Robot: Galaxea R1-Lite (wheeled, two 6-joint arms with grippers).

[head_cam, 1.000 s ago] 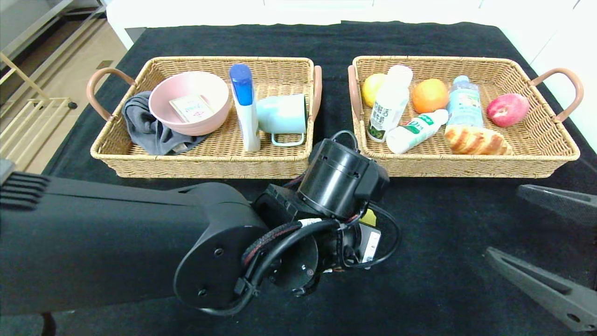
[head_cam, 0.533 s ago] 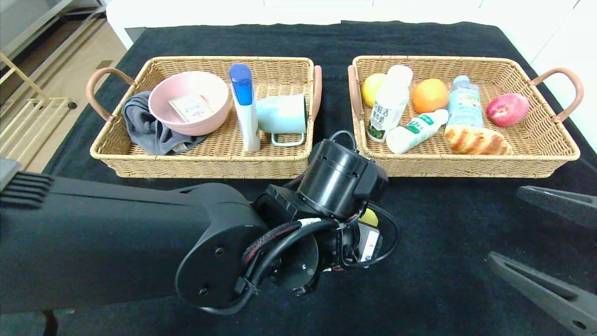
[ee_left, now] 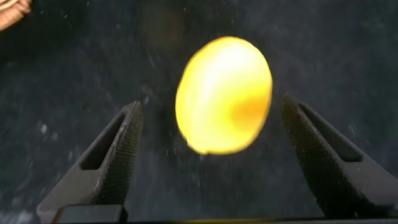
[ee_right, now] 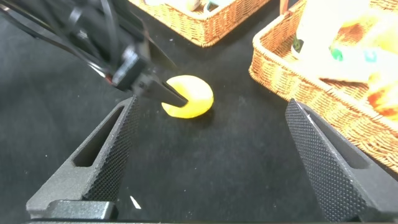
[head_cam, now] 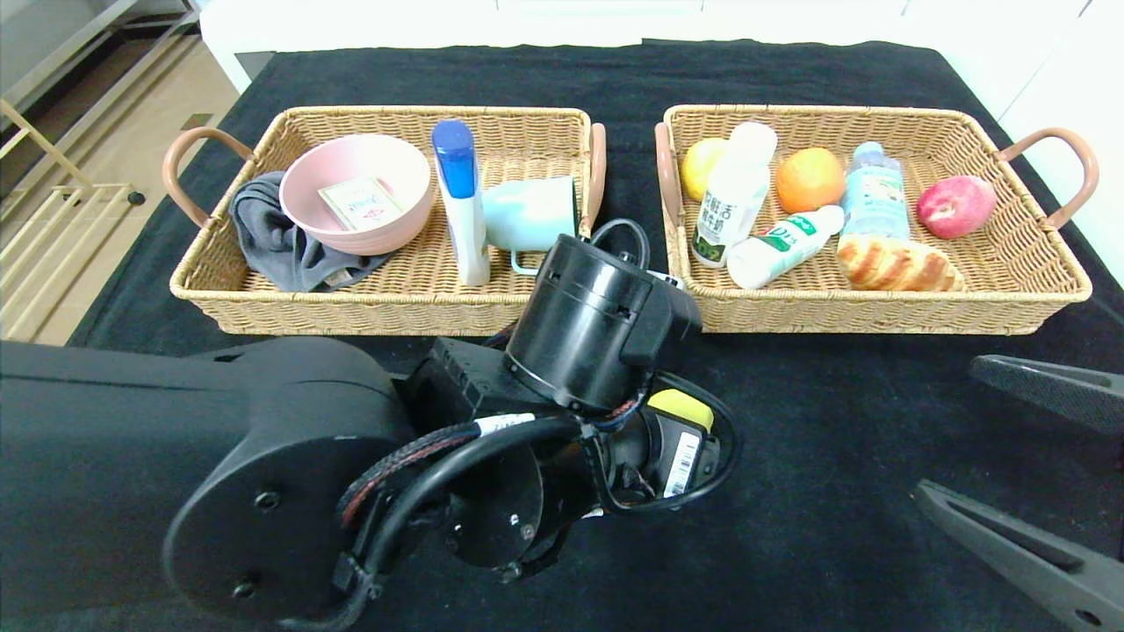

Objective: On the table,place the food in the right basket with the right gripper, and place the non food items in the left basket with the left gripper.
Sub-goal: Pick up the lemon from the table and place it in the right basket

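A yellow oval object [head_cam: 681, 407] lies on the black cloth in front of the gap between the two baskets. My left gripper [ee_left: 211, 155] hangs over it, open, with the yellow object [ee_left: 224, 93] between and beyond its fingertips and touching neither. In the head view the left wrist hides those fingers. From the right wrist view, one left finger [ee_right: 163, 92] crosses in front of the yellow object [ee_right: 189, 98]. My right gripper [head_cam: 992, 439] stands open and empty at the table's near right. The left basket [head_cam: 263, 307] holds non-food items. The right basket [head_cam: 878, 320] holds food and bottles.
The left basket contains a pink bowl [head_cam: 356, 193], a grey cloth [head_cam: 272, 237], a blue-capped bottle [head_cam: 461, 202] and a pale mug [head_cam: 531, 215]. The right basket has fruit, bottles and bread [head_cam: 896, 263]. The table's left edge drops to the floor.
The left gripper's jaws have spread wider. The left wrist has shifted left and risen toward the camera, so more of the yellow object shows. The right arm has not moved.
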